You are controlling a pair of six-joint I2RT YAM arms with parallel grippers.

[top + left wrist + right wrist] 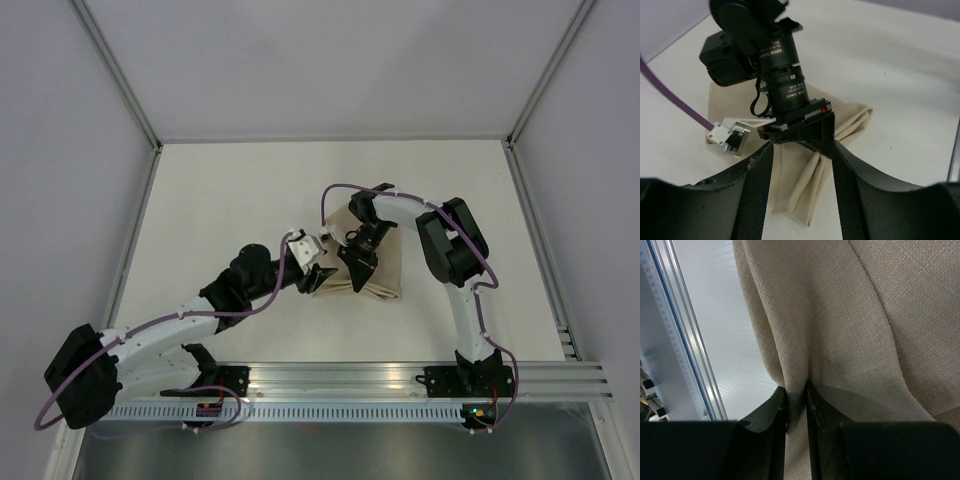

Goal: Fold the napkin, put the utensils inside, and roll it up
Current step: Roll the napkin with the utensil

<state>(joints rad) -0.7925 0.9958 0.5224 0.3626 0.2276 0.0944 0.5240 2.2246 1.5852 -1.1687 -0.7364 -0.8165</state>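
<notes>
Napkin (380, 282) pinched by the down-bent right gripper (796, 402); left gripper (799, 152) reaches in high, jaws seemingly wide.

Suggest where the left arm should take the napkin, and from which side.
Grip the napkin at its bunched left end, the pleats lying between the open left fingers, coming in low from the left. The right fingers pinch a fold mid-cloth, so that end is free and thick.
</notes>
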